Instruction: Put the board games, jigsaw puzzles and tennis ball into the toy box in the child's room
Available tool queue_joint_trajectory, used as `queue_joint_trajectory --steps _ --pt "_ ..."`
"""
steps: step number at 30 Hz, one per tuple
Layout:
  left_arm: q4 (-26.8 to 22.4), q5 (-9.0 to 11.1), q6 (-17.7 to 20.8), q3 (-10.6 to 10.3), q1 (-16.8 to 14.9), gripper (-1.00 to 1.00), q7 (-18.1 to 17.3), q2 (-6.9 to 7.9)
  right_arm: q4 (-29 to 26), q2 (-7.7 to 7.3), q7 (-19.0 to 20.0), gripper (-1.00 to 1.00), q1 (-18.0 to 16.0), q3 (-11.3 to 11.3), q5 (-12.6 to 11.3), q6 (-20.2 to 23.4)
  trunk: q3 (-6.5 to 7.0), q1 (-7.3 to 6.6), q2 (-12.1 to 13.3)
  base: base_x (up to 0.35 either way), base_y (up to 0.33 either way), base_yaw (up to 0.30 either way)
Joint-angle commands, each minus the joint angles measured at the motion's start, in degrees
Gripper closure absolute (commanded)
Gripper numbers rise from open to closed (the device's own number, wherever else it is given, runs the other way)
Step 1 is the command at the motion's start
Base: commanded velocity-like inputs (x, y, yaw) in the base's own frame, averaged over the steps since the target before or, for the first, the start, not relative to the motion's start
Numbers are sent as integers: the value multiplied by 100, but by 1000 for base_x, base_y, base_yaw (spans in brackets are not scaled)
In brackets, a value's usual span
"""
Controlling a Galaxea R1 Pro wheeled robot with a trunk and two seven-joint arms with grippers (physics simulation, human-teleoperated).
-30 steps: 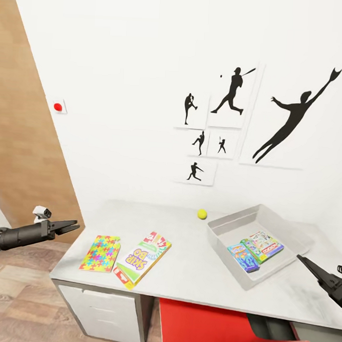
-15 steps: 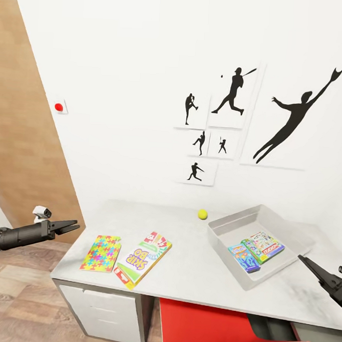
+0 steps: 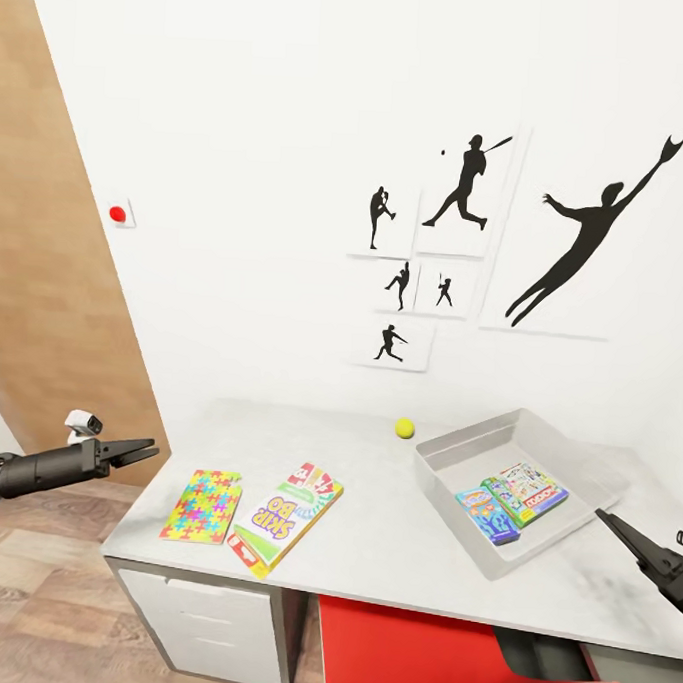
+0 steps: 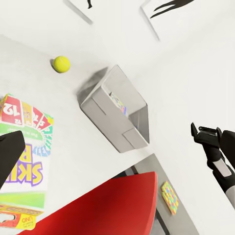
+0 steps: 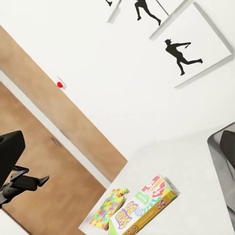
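On the pale grey table [image 3: 392, 529] lie a jigsaw puzzle [image 3: 201, 505] and, beside it, a Skip-Bo board game [image 3: 285, 518]. The tennis ball [image 3: 405, 427] rests near the wall. The toy box [image 3: 467, 434] stands at the right, with two board games [image 3: 488, 514] [image 3: 526, 492] inside. My left gripper [image 3: 143, 452] hovers open off the table's left end. To the right of the toy box, my right gripper [image 3: 612, 526] is open too. In the left wrist view, a second jigsaw puzzle [image 4: 169, 197] lies on a lower grey surface.
A red chair [image 3: 445, 657] is tucked under the table's front edge. White drawers [image 3: 207, 620] sit under the table's left end. Black silhouette posters [image 3: 467, 238] hang on the white wall, and a wooden door [image 3: 45, 266] stands at the left.
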Motion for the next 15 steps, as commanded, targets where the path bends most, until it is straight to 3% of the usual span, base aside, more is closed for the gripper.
queue_joint_trajectory --steps 1,15 --pt "-2 -3 61 -1 -5 -100 -22 1 0 0 17 -100 -4 -3 -5 60 -13 4 -13 0 0 0" --pt "-11 -4 66 -1 -5 -100 -22 8 0 0 24 -100 -1 -3 -22 52 78 4 -13 -37 33 0"
